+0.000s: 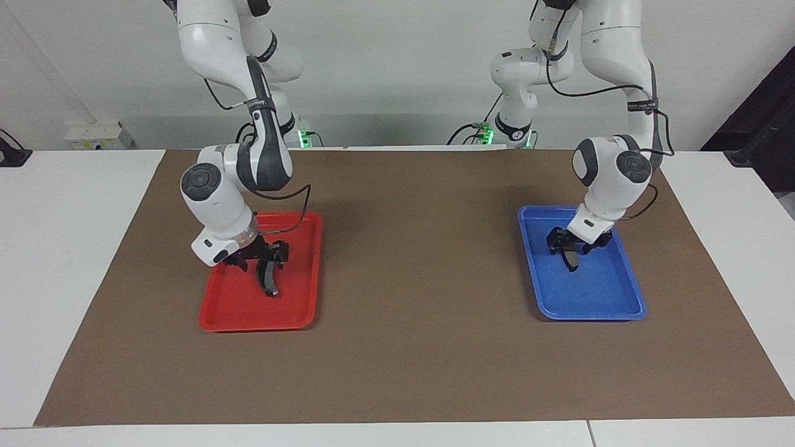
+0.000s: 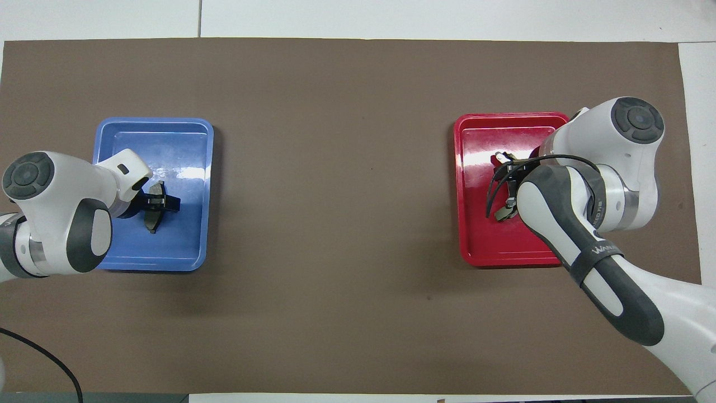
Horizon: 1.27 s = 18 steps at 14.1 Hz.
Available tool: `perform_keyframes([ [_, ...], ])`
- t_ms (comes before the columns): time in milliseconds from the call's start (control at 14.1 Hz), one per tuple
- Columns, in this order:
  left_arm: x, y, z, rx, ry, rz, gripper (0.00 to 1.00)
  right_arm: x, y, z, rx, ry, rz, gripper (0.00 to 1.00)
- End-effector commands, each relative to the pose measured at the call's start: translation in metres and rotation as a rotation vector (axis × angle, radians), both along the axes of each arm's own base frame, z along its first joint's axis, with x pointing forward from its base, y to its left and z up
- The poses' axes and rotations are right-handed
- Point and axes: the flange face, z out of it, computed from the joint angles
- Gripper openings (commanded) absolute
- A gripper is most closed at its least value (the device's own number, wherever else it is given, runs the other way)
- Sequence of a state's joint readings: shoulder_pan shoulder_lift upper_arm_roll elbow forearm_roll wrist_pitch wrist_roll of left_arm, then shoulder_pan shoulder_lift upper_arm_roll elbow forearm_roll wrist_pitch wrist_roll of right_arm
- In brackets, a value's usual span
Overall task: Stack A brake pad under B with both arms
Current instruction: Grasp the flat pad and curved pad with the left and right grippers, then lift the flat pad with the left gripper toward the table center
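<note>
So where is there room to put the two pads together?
The brown mat lies bare between the red tray and blue tray. Inside the trays it is crowded: the right gripper and left gripper sit over the pads.

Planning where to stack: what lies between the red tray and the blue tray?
Nothing: between the red tray and the blue tray only bare brown mat shows, clearest in the overhead view.

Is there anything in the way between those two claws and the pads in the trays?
Nothing visible. The left gripper is down at the short pad in the blue tray; the right gripper is still coming down above the curved pad in the red tray.
</note>
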State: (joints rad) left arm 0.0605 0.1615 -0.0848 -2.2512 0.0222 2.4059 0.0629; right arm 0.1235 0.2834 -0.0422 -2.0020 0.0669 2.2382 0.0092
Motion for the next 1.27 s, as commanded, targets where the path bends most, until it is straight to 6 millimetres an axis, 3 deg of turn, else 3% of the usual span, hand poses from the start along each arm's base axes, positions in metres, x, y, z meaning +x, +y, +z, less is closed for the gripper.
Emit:
perform_keyframes([
  [0,-0.006,0.003,-0.004,0.005,0.007,-0.011,0.30,-0.001,-0.006,-0.005,0.018,0.001,0.059,0.85],
  [71,-0.008,0.004,-0.005,0.005,0.021,-0.011,0.13,-0.005,-0.008,-0.010,0.019,0.012,0.078,0.83],
  [141,-0.008,0.004,-0.004,0.006,0.025,-0.012,0.02,-0.006,-0.007,-0.011,0.019,0.015,0.092,0.80],
  [354,-0.006,0.003,-0.002,0.005,0.021,-0.017,0.01,-0.012,-0.005,-0.016,0.019,0.031,0.097,0.71],
  [495,0.004,0.004,0.011,0.006,-0.004,-0.015,0.01,-0.013,-0.007,-0.016,0.018,0.039,0.099,0.69],
  [707,0.030,0.005,0.057,0.009,0.015,-0.012,0.01,-0.014,-0.008,-0.016,0.017,0.048,0.102,0.66],
  [919,0.051,-0.006,0.117,0.011,0.024,-0.017,0.01,-0.014,-0.011,-0.015,0.018,0.052,0.102,0.60],
  [990,0.056,-0.014,0.137,0.010,0.025,-0.023,0.01,-0.014,-0.011,-0.015,0.018,0.052,0.104,0.57],
  [1131,0.059,-0.051,0.164,0.003,0.025,-0.013,0.01,-0.013,-0.010,-0.014,0.018,0.049,0.106,0.48],
  [1202,0.057,-0.078,0.170,-0.003,0.022,0.009,0.01,-0.013,-0.010,-0.014,0.018,0.049,0.104,0.31],
])
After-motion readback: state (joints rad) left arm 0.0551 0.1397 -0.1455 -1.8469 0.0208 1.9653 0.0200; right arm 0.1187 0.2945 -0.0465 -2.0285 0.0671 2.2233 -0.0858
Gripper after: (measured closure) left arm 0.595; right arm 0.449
